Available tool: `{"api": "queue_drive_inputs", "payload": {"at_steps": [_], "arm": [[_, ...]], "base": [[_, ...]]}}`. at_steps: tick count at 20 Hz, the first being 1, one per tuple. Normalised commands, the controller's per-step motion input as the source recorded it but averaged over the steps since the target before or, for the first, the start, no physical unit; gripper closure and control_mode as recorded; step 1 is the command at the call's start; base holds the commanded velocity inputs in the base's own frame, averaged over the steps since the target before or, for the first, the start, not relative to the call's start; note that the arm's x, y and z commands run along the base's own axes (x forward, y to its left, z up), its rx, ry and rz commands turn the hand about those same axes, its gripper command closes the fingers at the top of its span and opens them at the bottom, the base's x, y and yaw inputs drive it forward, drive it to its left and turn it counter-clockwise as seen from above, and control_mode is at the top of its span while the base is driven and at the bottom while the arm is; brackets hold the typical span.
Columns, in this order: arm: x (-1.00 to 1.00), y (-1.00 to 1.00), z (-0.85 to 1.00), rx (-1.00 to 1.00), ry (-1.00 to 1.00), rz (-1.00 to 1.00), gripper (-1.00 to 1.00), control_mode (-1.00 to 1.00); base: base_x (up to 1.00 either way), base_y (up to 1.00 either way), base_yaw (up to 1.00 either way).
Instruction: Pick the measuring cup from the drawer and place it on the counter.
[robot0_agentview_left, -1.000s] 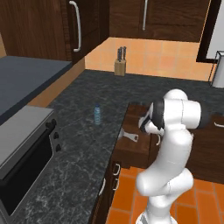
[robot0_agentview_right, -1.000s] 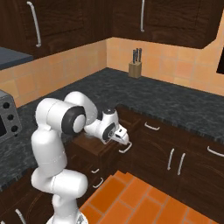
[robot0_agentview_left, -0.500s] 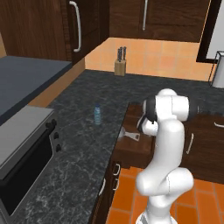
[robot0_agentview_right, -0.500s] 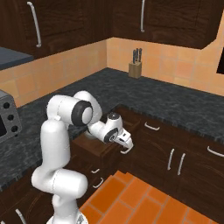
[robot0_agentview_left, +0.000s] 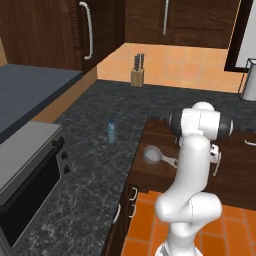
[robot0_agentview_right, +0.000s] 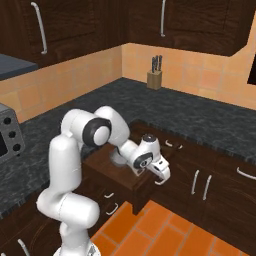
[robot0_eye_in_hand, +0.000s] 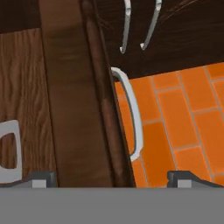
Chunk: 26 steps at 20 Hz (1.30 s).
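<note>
The drawer (robot0_agentview_left: 150, 172) stands pulled out below the counter (robot0_agentview_left: 90, 165), and the shiny measuring cup (robot0_agentview_left: 151, 155) lies inside on its wood floor, handle pointing towards the drawer front. My gripper (robot0_agentview_right: 161, 172) hangs open just over the drawer's front edge, near the curved silver bar handle (robot0_eye_in_hand: 132, 118), with nothing between its fingers. In the hand view my gripper (robot0_eye_in_hand: 111, 178) straddles the drawer front (robot0_eye_in_hand: 83, 100), and only the end of the measuring cup's flat handle (robot0_eye_in_hand: 8, 153) shows at the left. My arm hides most of the cup in the right base view.
A small clear water bottle (robot0_agentview_left: 111, 130) stands on the counter to the left of the drawer. A knife block (robot0_agentview_left: 136, 75) sits at the back wall and a toaster oven (robot0_agentview_left: 25, 165) at the near left. Cabinet doors with vertical handles (robot0_eye_in_hand: 127, 26) face the orange tiled floor (robot0_eye_in_hand: 183, 118).
My hand has slid outward along the drawer to its front edge and my elbow has swung round. The measuring cup has moved outward with the drawer.
</note>
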Motion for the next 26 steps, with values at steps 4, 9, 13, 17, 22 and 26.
{"api": "queue_drive_inputs", "payload": {"at_steps": [4,9,13,17,22,26], "arm": [[-0.03,-1.00,-0.06,0.04,0.04,-0.11,-1.00,-1.00],[0.10,-0.34,0.70,0.01,-0.06,-0.01,-1.00,-1.00],[0.00,0.19,1.00,0.00,0.00,0.10,-1.00,-1.00],[0.00,0.76,0.42,0.00,0.04,0.29,-1.00,-1.00],[0.02,0.88,-0.11,-0.01,0.05,0.72,-1.00,-1.00],[0.14,0.42,-0.35,-0.01,0.01,0.88,-1.00,-1.00]], "base": [[0.00,0.00,0.00],[0.00,0.00,0.00],[0.00,0.00,0.00],[0.00,0.00,0.00],[0.00,0.00,0.00],[0.00,0.00,0.00]]}}
